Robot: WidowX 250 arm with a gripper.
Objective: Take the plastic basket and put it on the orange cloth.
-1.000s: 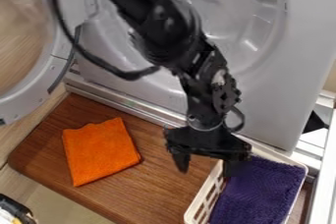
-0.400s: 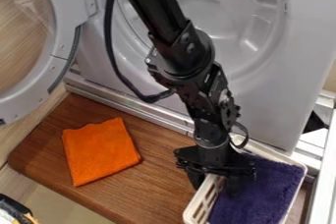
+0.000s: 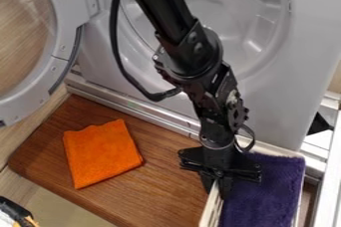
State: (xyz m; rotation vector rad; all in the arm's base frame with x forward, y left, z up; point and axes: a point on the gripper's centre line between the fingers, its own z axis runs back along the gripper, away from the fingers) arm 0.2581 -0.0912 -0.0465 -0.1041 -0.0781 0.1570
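Grey metal panel [image 3: 276,106], upright across the back, with a rounded recess [image 3: 233,17]; pale light glints inside. Round grey door [image 3: 63,54], left side, with a clear pane [image 3: 23,37]. Metal rail [image 3: 133,107] along the panel's foot. Brown wooden board [image 3: 163,191], rounded corner at left. Pale floor [image 3: 60,206], lower left. White frame [image 3: 329,186], right edge.

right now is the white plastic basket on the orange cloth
No, a stretch of wooden board separates the orange cloth from the white plastic basket, whose side wall is between the gripper's fingers.
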